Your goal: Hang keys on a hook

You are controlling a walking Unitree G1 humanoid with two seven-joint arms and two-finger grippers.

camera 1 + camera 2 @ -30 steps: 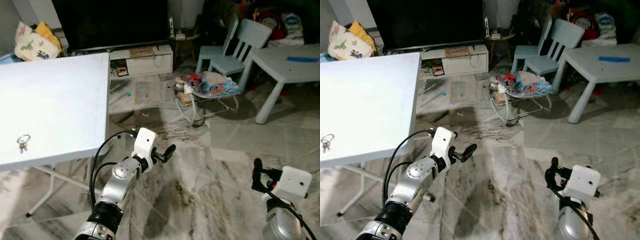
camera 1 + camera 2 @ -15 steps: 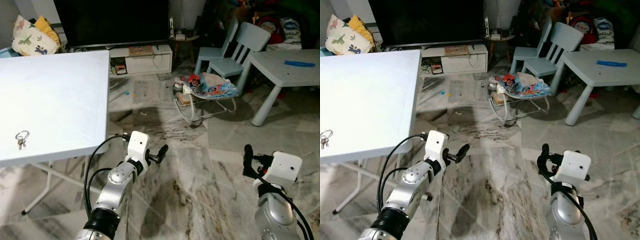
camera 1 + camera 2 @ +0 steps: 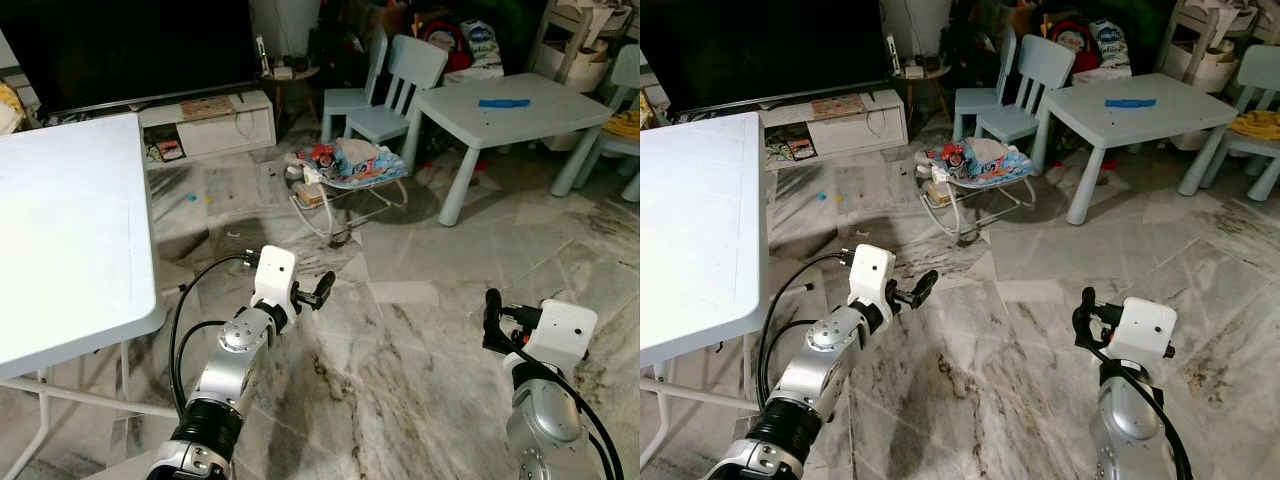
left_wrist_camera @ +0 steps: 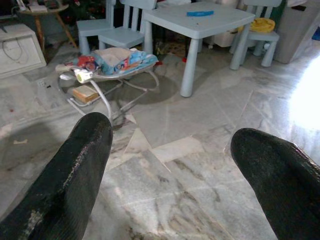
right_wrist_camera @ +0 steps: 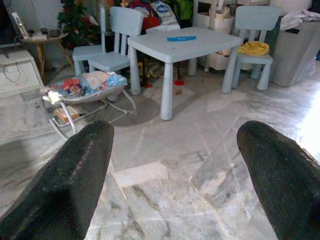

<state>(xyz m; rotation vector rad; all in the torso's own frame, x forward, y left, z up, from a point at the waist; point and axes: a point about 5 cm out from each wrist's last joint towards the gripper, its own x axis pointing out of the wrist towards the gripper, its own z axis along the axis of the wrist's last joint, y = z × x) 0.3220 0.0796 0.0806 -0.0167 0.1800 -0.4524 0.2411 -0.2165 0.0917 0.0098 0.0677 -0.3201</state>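
The white table (image 3: 70,240) was cut off at the left edge. A small blue object (image 3: 1131,101) on the light blue table (image 3: 1140,115) was too small to identify.

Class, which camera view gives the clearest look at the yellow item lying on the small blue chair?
The right wrist view: the yellow item lies whole on the chair seat. The left wrist view shows it smaller, and both eye views cut it off at the frame's edge.

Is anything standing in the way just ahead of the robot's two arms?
Nothing visible does. The left gripper and right gripper, jaws open, hang over bare marble floor. The white table lies to the left; the baby bouncer sits farther ahead.
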